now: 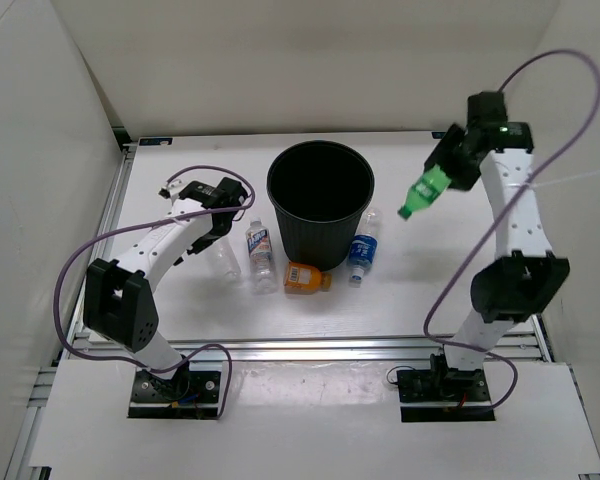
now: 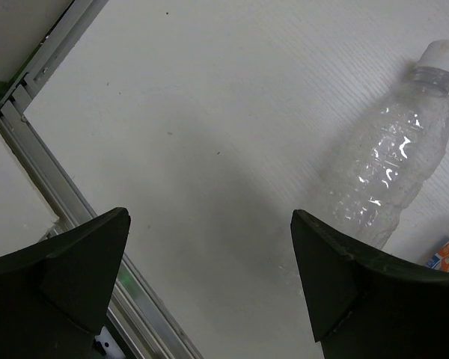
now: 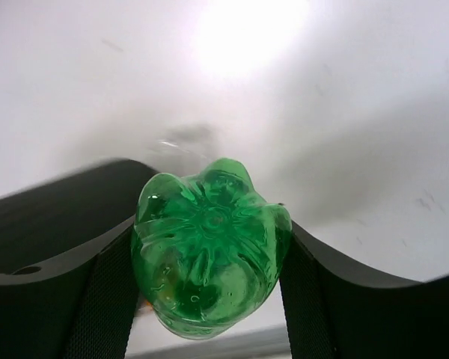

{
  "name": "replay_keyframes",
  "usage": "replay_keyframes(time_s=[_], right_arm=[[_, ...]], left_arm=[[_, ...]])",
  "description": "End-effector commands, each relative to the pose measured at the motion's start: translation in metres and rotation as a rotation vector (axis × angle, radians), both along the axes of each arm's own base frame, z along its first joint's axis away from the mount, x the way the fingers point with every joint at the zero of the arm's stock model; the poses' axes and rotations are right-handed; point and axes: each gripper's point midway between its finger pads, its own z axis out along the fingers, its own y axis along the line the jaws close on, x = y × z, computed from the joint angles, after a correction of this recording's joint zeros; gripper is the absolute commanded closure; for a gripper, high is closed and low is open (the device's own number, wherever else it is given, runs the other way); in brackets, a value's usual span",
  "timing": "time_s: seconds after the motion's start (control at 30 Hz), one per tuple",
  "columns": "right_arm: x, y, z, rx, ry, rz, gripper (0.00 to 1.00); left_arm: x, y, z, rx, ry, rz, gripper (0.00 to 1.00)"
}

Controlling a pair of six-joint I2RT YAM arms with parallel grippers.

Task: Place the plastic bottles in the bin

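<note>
Green bottle (image 1: 423, 194) sits clamped in my right gripper (image 1: 442, 172), held in the air right of the bin (image 1: 320, 245). Transport is the step in hand; next I must swing it over the bin's mouth, then release. My left gripper (image 2: 209, 224) gapes empty, left of the bin.

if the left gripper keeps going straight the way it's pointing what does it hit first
Probably the bare table: the open left gripper has nothing else between its fingers, and the clear bottle lies off to the side.

A white table (image 1: 230, 310) edged by aluminium rails (image 1: 330, 346), with white walls (image 1: 30, 150) around it.
</note>
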Motion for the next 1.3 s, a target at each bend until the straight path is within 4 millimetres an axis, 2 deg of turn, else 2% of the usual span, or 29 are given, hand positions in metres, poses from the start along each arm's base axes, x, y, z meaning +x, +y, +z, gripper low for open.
replay_keyframes(time_s=[0.0, 0.03, 0.07, 0.13, 0.17, 0.23, 0.27, 0.3, 0.33, 0.37, 0.43, 0.5, 0.53, 0.57, 0.6, 0.63, 0.7, 0.8, 0.9, 0.97, 1.03, 1.1, 1.2, 1.23, 1.27], right_arm=[[-0.005, 0.019, 0.107, 0.065, -0.275, 0.021, 0.92], [-0.004, 0.028, 0.126, 0.088, -0.335, 0.048, 0.94], [0.001, 0.046, 0.153, 0.126, -0.420, 0.094, 0.94], [0.002, 0.071, 0.176, 0.155, -0.510, 0.185, 0.94], [0.004, 0.098, 0.187, 0.167, -0.563, 0.262, 0.93], [0.005, 0.116, 0.198, 0.142, -0.622, 0.318, 0.90], [0.004, 0.138, 0.195, 0.162, -0.621, 0.380, 0.88], [0.010, 0.151, 0.193, 0.176, -0.620, 0.407, 0.86], [0.011, 0.161, 0.201, 0.173, -0.645, 0.440, 0.73], [0.014, 0.182, 0.191, 0.193, -0.621, 0.501, 0.51], [0.008, 0.193, 0.185, 0.222, -0.569, 0.541, 0.22], [0.004, 0.195, 0.189, 0.243, -0.559, 0.545, 0.05], [0.000, 0.191, 0.189, 0.234, -0.559, 0.536, 0.00], [-0.008, 0.185, 0.203, 0.222, -0.607, 0.540, 0.00], [-0.008, 0.183, 0.198, 0.205, -0.609, 0.536, 0.00], [-0.015, 0.177, 0.206, 0.191, -0.631, 0.533, 0.00], [-0.018, 0.171, 0.209, 0.164, -0.645, 0.525, 0.00], [-0.031, 0.161, 0.209, 0.160, -0.639, 0.516, 0.00], [-0.040, 0.159, 0.205, 0.165, -0.616, 0.510, 0.00], [-0.046, 0.156, 0.203, 0.163, -0.597, 0.510, 0.00], [-0.053, 0.151, 0.208, 0.149, -0.611, 0.512, 0.00], [-0.055, 0.146, 0.206, 0.137, -0.603, 0.511, 0.00], [-0.062, 0.143, 0.199, 0.129, -0.583, 0.518, 0.00], [-0.063, 0.139, 0.202, 0.127, -0.593, 0.509, 0.00], [-0.063, 0.139, 0.197, 0.126, -0.579, 0.509, 0.00]], left_arm=[[-0.013, 0.004, 0.008, 0.002, 0.067, -0.020, 0.00], [-0.013, 0.004, 0.008, 0.002, 0.067, -0.020, 0.00], [-0.013, 0.004, 0.008, 0.005, 0.073, -0.026, 0.00], [-0.014, 0.004, 0.007, 0.005, 0.094, -0.044, 0.00], [-0.015, 0.004, 0.008, 0.008, 0.101, -0.051, 0.00], [-0.014, 0.004, 0.005, 0.012, 0.111, -0.051, 0.00], [-0.011, 0.004, 0.008, 0.015, 0.092, -0.045, 0.00], [-0.011, 0.004, 0.008, 0.013, 0.086, -0.039, 0.00], [-0.008, 0.006, 0.012, 0.029, 0.069, -0.038, 0.00], [-0.006, 0.005, 0.016, 0.023, 0.057, -0.038, 0.00], [-0.002, 0.007, 0.021, 0.044, 0.036, -0.037, 0.00], [0.001, 0.007, 0.022, 0.051, 0.024, -0.029, 0.00], [0.002, 0.009, 0.023, 0.062, 0.019, -0.029, 0.00], [0.000, 0.011, 0.024, 0.065, 0.004, -0.018, 0.00], [-0.002, 0.013, 0.028, 0.059, -0.029, -0.001, 0.00], [-0.004, 0.015, 0.030, 0.063, -0.042, 0.006, 0.00], [-0.012, 0.020, 0.025, 0.056, -0.036, 0.024, 0.00], [-0.006, 0.014, 0.008, 0.034, -0.020, -0.006, 0.00], [0.002, -0.001, -0.009, -0.033, 0.008, -0.085, 0.00], [0.011, -0.008, -0.011, -0.054, 0.013, -0.157, 0.00], [0.028, -0.025, -0.011, -0.114, -0.031, -0.244, 0.00], [0.043, -0.044, -0.011, -0.196, -0.085, -0.305, 0.00], [0.052, -0.065, -0.010, -0.285, -0.117, -0.405, 0.00], [0.054, -0.068, -0.010, -0.301, -0.137, -0.413, 0.00], [0.060, -0.072, -0.007, -0.311, -0.162, -0.428, 0.00]])
